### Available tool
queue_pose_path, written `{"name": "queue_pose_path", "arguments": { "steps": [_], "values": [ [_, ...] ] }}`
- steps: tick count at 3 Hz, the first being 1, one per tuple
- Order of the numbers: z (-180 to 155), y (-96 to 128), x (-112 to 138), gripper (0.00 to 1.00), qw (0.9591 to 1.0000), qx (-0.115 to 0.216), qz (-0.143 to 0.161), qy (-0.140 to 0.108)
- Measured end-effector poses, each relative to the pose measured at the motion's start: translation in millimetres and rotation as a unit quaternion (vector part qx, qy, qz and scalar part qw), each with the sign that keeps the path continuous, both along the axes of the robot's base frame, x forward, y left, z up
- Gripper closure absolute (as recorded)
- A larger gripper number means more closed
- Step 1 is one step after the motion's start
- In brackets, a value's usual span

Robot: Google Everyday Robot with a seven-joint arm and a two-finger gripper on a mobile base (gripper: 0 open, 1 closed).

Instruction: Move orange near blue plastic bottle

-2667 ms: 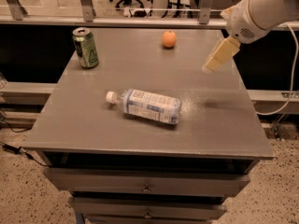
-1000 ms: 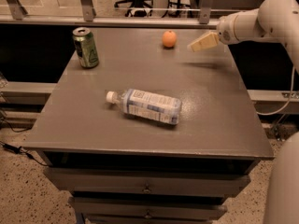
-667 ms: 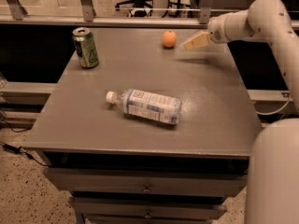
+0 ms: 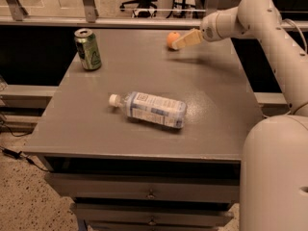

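The orange point(image 4: 171, 38) sits near the far edge of the grey table point(image 4: 216, 105), right of centre. The blue plastic bottle point(image 4: 153, 110) lies on its side in the middle of the table, white cap pointing left, well in front of the orange. My gripper point(image 4: 179, 44) reaches in from the right on the white arm point(image 4: 250, 18). Its tan tip is right at the orange's right side, overlapping its edge in this view. I cannot tell if it touches the fruit.
A green drink can point(image 4: 88, 49) stands upright at the table's far left corner. A railing point(image 4: 96, 18) runs behind the table. Drawers point(image 4: 149, 194) sit below the table front. The robot's white body point(image 4: 274, 177) fills the lower right.
The gripper has moved left along the far edge, from well right of the orange to right up against the orange's right side. The orange, bottle and can have not moved.
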State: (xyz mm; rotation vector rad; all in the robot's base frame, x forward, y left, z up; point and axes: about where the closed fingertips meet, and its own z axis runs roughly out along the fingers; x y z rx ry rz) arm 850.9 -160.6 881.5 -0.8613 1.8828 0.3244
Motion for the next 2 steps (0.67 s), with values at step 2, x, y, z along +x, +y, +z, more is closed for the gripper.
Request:
{"name": "queue_pose_path", "arguments": {
  "steps": [2],
  "values": [
    [-19, 41, -5, 0.0, 0.9995, 0.025, -0.001, 0.021]
  ]
}}
